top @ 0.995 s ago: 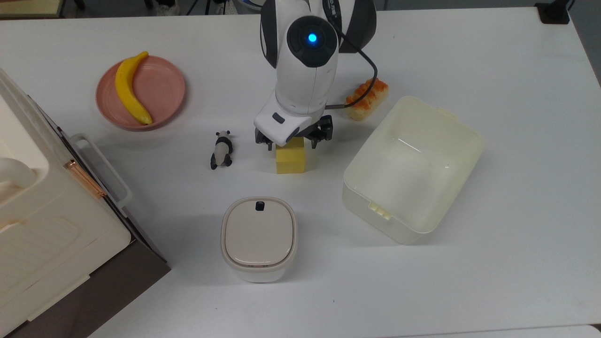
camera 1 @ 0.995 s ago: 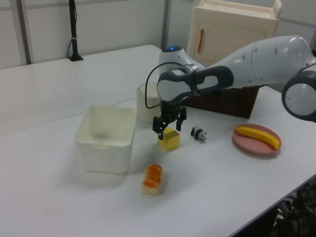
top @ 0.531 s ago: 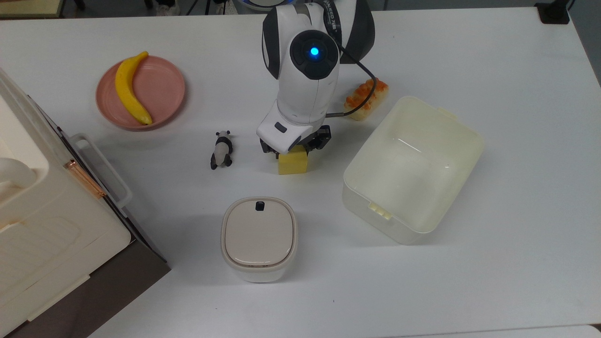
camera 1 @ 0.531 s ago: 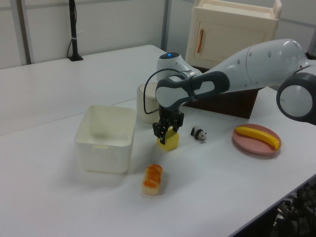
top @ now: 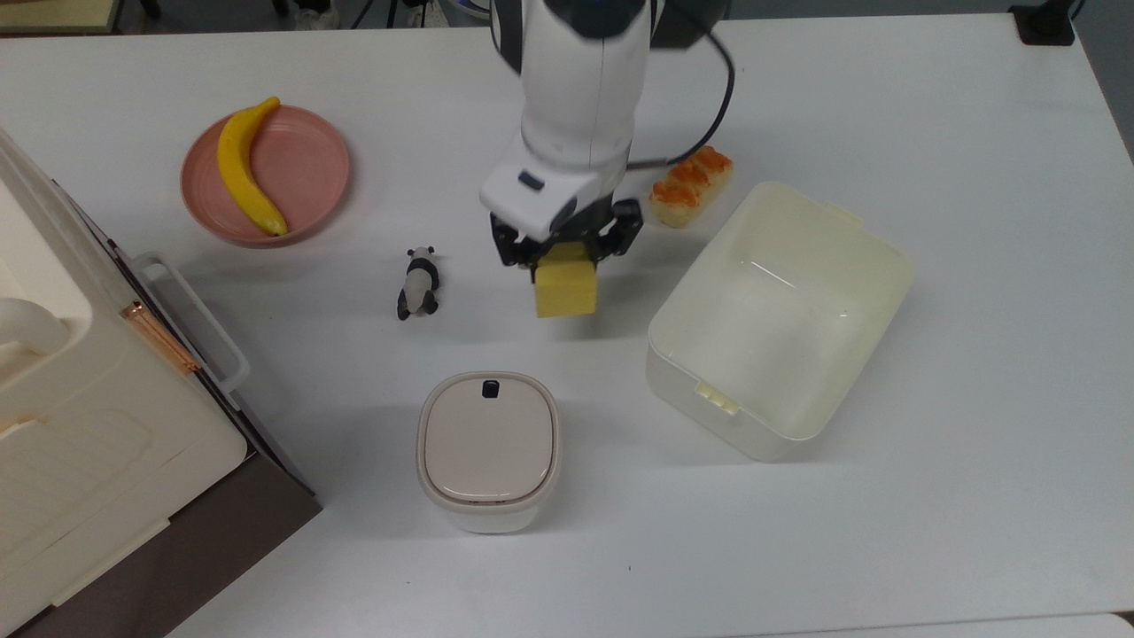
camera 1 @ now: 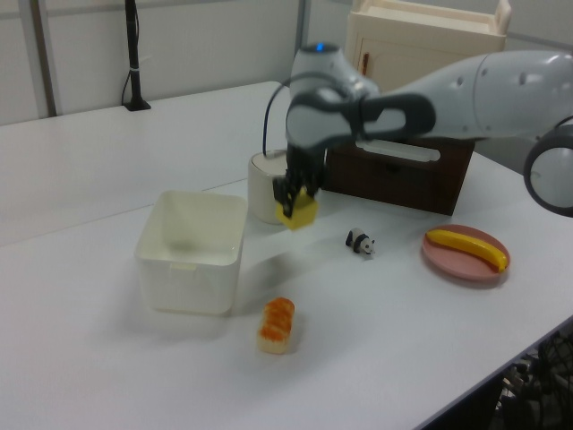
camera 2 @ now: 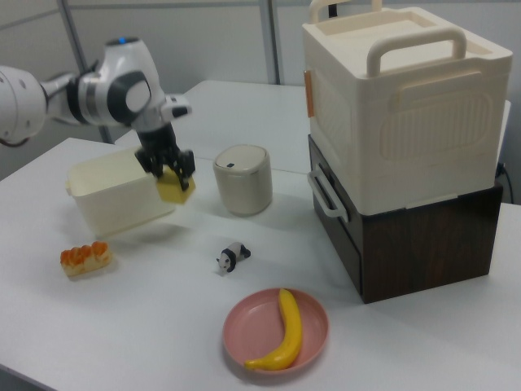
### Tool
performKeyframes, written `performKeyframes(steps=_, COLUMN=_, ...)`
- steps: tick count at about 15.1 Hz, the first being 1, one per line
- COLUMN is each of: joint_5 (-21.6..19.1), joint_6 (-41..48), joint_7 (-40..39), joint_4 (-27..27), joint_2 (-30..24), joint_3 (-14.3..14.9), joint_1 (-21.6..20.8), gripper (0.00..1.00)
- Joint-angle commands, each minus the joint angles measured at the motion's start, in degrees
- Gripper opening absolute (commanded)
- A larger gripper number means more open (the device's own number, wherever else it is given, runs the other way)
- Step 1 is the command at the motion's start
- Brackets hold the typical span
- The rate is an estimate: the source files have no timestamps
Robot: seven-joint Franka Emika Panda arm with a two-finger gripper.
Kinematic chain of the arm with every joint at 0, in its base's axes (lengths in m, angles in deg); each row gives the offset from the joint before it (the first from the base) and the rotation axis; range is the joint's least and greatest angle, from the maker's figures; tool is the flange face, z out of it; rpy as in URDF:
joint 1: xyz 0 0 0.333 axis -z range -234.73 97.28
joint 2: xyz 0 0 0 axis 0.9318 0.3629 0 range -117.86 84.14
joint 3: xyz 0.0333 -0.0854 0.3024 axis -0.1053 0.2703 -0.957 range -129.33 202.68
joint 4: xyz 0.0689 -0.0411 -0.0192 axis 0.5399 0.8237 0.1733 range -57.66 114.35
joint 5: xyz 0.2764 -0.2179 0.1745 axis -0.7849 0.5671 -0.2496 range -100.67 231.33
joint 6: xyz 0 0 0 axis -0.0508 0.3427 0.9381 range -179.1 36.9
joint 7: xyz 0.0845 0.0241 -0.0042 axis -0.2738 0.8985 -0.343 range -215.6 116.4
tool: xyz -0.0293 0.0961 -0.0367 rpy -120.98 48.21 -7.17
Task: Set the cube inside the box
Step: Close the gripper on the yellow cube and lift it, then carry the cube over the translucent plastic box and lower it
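Note:
The yellow cube hangs in the air above the table, held by my gripper, which is shut on its top. The cream-white box stands empty on the table. In the top view the box is to the right of the cube; in the left view it is to the cube's left and lower.
A panda figurine lies left of the cube in the top view. An orange-topped bread piece sits beside the box. A small grey-lidded container, a pink plate with a banana, and a big white storage bin stand around.
My gripper closed on the cube and lifted it off the table; the arm rose with it and shifted slightly toward the box.

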Motion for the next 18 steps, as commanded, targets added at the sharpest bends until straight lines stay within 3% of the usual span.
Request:
performKeyframes(steps=1, joint_5=-3.73, joint_6=1.97, joint_7=-0.9, joint_4=-5.1, joint_2=-0.81, joint_3=0.17, joint_1=-2.09, gripper=0.38)
performKeyframes(steps=5, joint_5=-7.24, joint_6=0.39, joint_7=2.52, joint_4=-8.88, joint_2=0.07, joint_3=0.26, joint_1=-5.34, gripper=0.39)
performKeyframes(steps=13, joint_5=-6.64, joint_6=-10.51, joint_7=12.01, joint_4=-9.25, joint_2=6.21, joint_3=0.35, joint_1=-13.17, gripper=0.49)
performKeyframes(steps=14, joint_5=-6.63, joint_6=-10.68, joint_7=12.54, joint_4=-9.25, joint_2=6.92, joint_3=0.44, joint_1=-13.52, gripper=0.54)
performKeyframes(steps=17, joint_5=-6.72, joint_6=-10.69, joint_7=12.9, joint_4=-8.99, joint_2=8.33, joint_3=0.35, joint_1=-14.14, gripper=1.0)
performKeyframes(steps=18, joint_5=-6.64, joint_6=-10.69, joint_7=12.9, joint_4=-8.9, joint_2=8.33, joint_3=0.35, joint_1=-14.14, gripper=1.0)
